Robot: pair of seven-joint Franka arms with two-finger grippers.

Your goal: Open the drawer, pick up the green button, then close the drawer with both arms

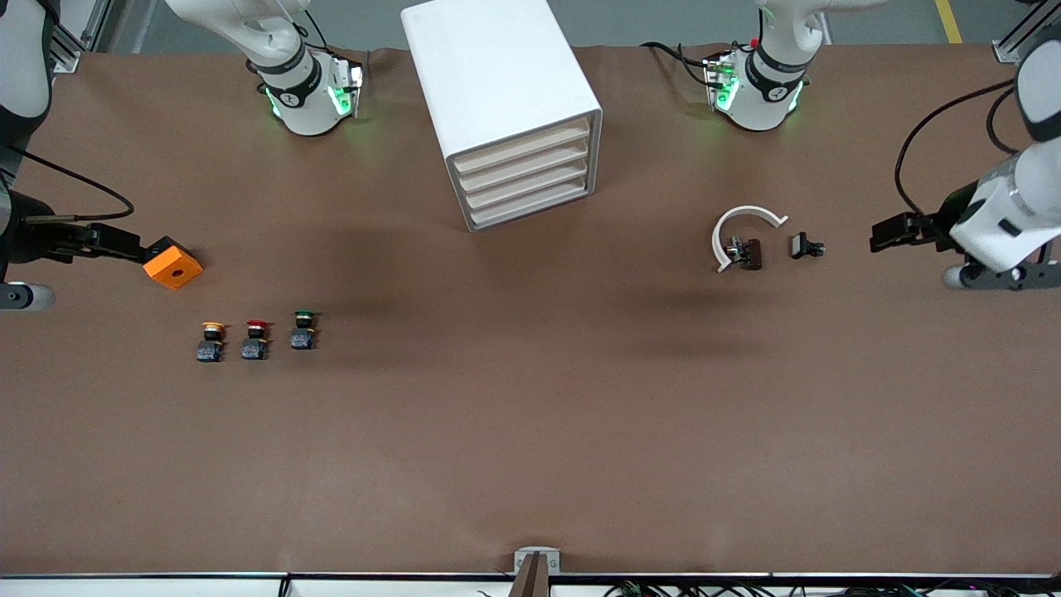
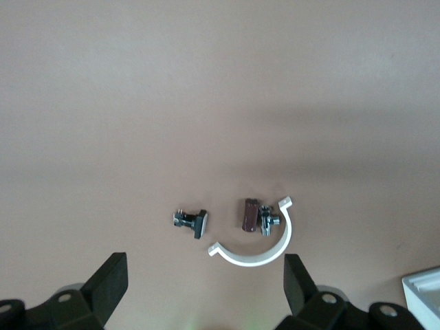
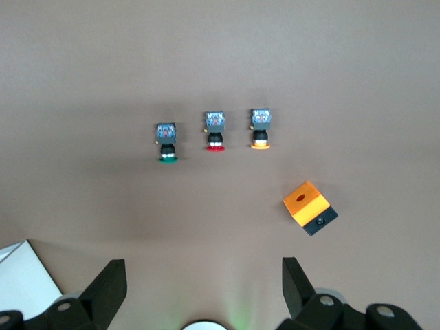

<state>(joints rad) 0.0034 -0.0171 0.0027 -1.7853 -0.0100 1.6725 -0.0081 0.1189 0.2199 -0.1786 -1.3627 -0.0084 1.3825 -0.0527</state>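
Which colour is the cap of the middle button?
Red; the right wrist view shows it best.

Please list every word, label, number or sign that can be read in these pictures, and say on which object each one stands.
None can be read.
The cabinet, its drawer fronts, the three buttons and the orange box show no text.
Small dark marks on the arm bases are too small to read.

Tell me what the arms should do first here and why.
Probably send the left gripper, jaws open over the table's left-arm end, toward the cabinet's bottom drawer. All four drawers look shut, and the green button sits untouched on the table.
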